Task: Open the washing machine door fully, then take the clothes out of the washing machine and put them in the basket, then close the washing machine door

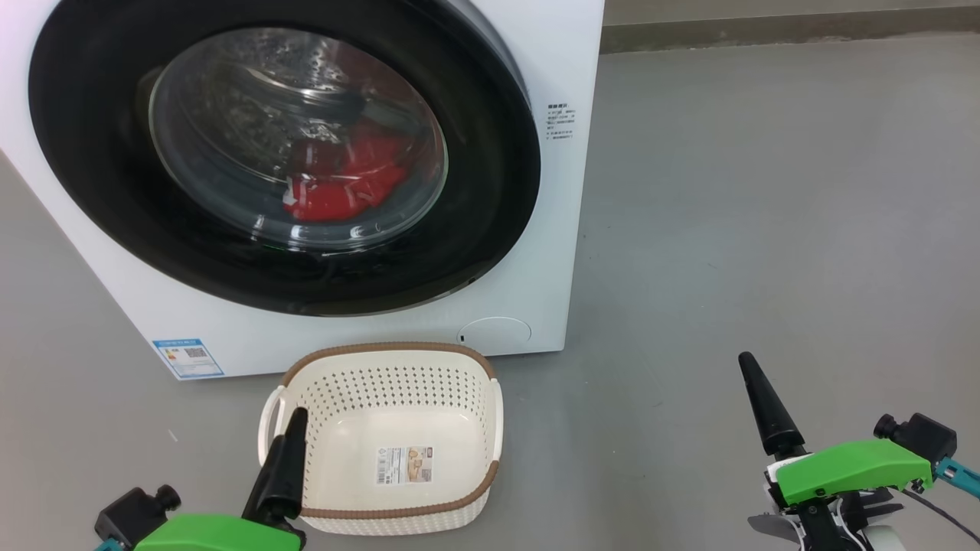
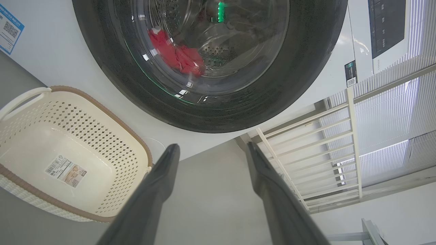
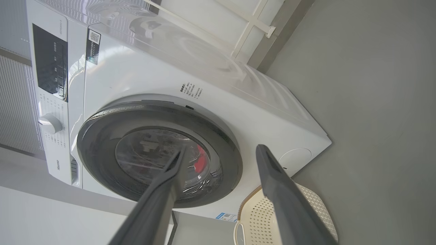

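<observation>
Gaping wide, left gripper (image 2: 213, 146) and right gripper (image 3: 220, 149) are hovering empty, six and four o'clock respectively from the closed black-rimmed glass door (image 1: 92, 153).

Washing machine (image 1: 559, 245): plain white body, small blue sticker (image 1: 187, 357) low on the front. Washing machine door (image 1: 490, 176): glossy black rim around clear glass. Clothes (image 1: 344, 191) behind the glass read bright red. Basket (image 1: 398, 386): cream-white, walls in a regular diamond-hole pattern, brown woven-look rim. Floor (image 1: 766, 229): flat grey. My left gripper (image 2: 213, 146) and right gripper (image 3: 221, 149) have dark grey fingers; I note bright green housings (image 1: 842, 467) behind them.
</observation>
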